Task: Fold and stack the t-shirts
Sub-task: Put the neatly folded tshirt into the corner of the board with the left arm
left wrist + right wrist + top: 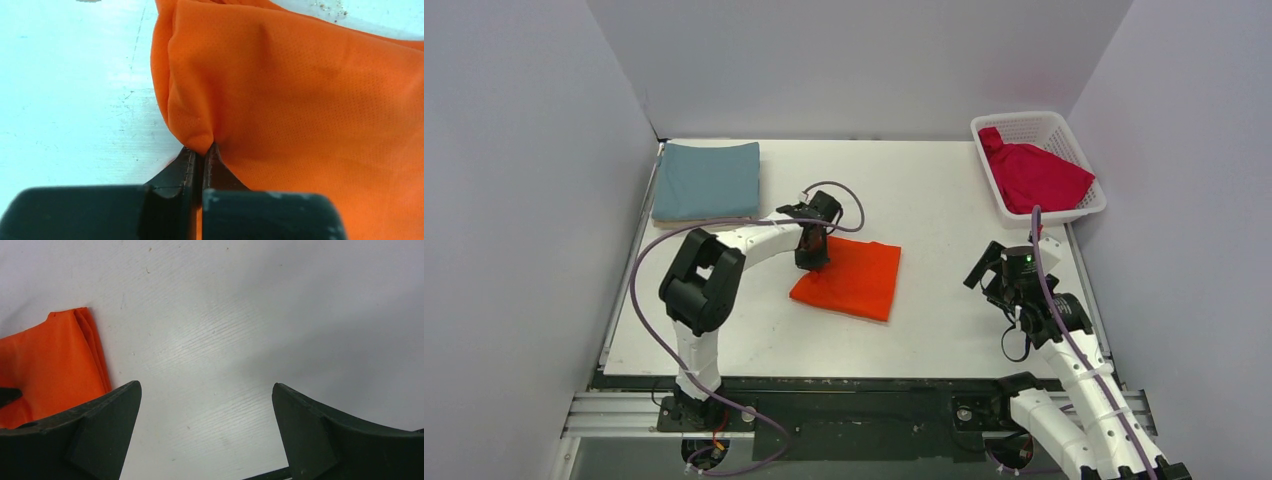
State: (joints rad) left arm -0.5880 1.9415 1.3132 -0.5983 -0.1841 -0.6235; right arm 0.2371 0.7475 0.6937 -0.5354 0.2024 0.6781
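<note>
The bright orange cloth t-shirt (849,280) lies folded into a rough rectangle at the centre of the white desk (944,190). The left gripper (812,256) is clamped on the middle of its left edge, and the left wrist view shows the jaws together on only a small bunched pinch of cloth. The right gripper (984,270) hangs over bare desk toward four o'clock, jaws wide apart, holding nothing. A dusty teal-blue folded t-shirt (707,178) sits on a beige t-shirt (694,221) at ten o'clock, and a crimson red t-shirt (1034,175) lies in the white plastic lattice basket (1024,122) at two o'clock. The risk, as I judge it, is that so shallow a bite catches only the top layer. Lifting toward the stack could then peel the fold open or let the slick mesh slip free.
</note>
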